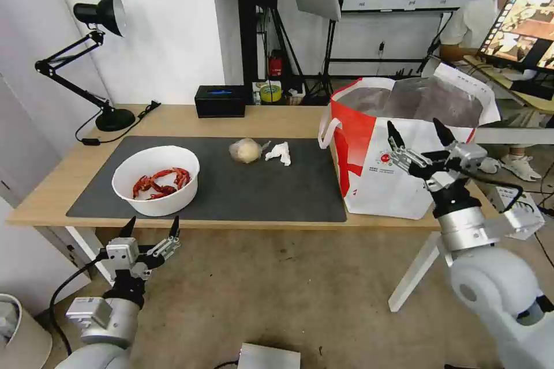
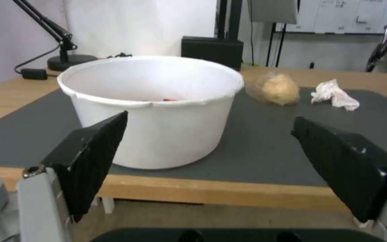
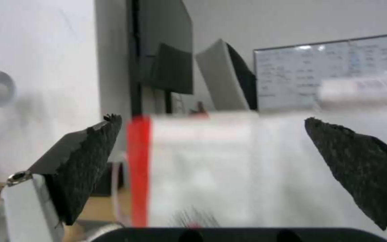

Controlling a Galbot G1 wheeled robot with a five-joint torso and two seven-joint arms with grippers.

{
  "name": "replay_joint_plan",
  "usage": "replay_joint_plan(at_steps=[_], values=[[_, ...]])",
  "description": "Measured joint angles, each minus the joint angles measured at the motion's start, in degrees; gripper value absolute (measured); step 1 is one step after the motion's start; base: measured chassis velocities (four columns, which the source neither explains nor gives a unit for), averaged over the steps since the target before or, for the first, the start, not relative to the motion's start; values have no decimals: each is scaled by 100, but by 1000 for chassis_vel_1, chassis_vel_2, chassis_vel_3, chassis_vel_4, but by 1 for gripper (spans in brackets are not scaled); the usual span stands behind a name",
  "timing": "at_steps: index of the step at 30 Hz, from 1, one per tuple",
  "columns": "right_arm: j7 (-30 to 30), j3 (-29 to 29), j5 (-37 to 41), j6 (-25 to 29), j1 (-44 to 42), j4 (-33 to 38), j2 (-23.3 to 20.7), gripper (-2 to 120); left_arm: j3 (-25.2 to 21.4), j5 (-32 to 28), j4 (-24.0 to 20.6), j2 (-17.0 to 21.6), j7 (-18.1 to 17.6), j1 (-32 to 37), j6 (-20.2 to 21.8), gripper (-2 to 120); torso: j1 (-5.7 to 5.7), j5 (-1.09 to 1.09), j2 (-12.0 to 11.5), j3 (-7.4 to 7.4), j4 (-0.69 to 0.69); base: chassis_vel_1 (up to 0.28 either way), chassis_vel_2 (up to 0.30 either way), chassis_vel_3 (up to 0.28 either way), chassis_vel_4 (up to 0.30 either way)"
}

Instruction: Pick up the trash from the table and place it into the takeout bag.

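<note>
A white round bowl [image 1: 156,180] [image 2: 155,107] with red crayfish shells sits at the left front of the dark grey mat [image 1: 242,190] on the wooden table [image 1: 173,118]. A pale lump in clear plastic [image 1: 246,150] [image 2: 277,88] and a crumpled white tissue [image 1: 279,153] [image 2: 333,94] lie mid-mat. The white-and-red takeout bag [image 1: 398,150] [image 3: 247,168] stands open at the table's right end. My left gripper [image 1: 150,228] [image 2: 209,144] hangs open just in front of the table's front edge, facing the bowl. Open and empty, my right gripper [image 1: 418,131] [image 3: 211,134] hovers before the bag's front face.
A black tissue box [image 1: 220,101] and a black desk lamp [image 1: 98,57] stand along the table's far edge. A white table leg [image 1: 412,274] slants down at the right. A person sits by a monitor at the back right.
</note>
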Motion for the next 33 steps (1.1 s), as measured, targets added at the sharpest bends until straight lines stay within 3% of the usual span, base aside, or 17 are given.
replay_joint_plan(at_steps=[12,33], values=[[-5,-65,-1113,181,-1077,-251,1176,100,154,14,125,58,142,-2,-105,100,0,-1,0,0,-1,0,0,0,0],[-126,-333,-1678,243,-1562,-278,1590,100,463,215,200,-39,346,45,-179,100,0,-1,0,0,0,0,0,0,0]])
